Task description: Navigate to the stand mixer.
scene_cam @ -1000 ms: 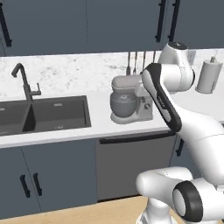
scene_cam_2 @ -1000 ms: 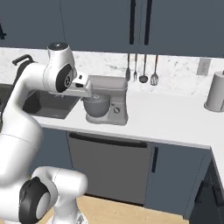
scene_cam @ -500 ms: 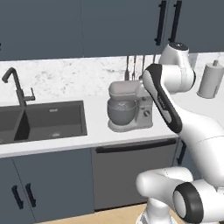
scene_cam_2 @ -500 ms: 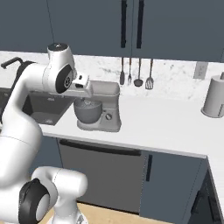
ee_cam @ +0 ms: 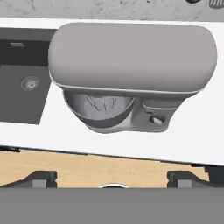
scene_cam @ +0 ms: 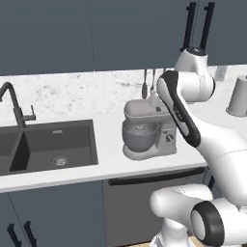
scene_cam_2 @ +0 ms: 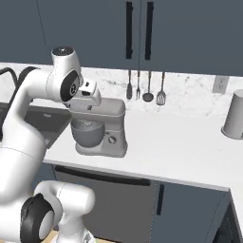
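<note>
The grey-silver stand mixer (scene_cam: 147,130) stands on the white counter just right of the sink, with its rounded head over a shiny metal bowl (ee_cam: 103,107). From the right base view the mixer (scene_cam_2: 99,126) sits beyond my hand. In the hand view the mixer head (ee_cam: 131,57) spreads across the upper half, and its small knob (ee_cam: 156,119) shows on the base column. My gripper (ee_cam: 113,180) hangs in front of the mixer, open, its fingertips (ee_cam: 41,178) far apart with nothing between them.
A dark sink (scene_cam: 48,144) with a black faucet (scene_cam: 14,103) lies to the left. Utensils (scene_cam_2: 144,88) hang on the marble backsplash. A grey canister (scene_cam_2: 235,116) stands at the far right. Dark cabinets hang above, and a dishwasher front (scene_cam_2: 99,199) sits below the counter.
The whole picture has shifted: the base has driven closer to the counter, so the mixer now looks larger and lower in both base views. The arm's pose is unchanged.
</note>
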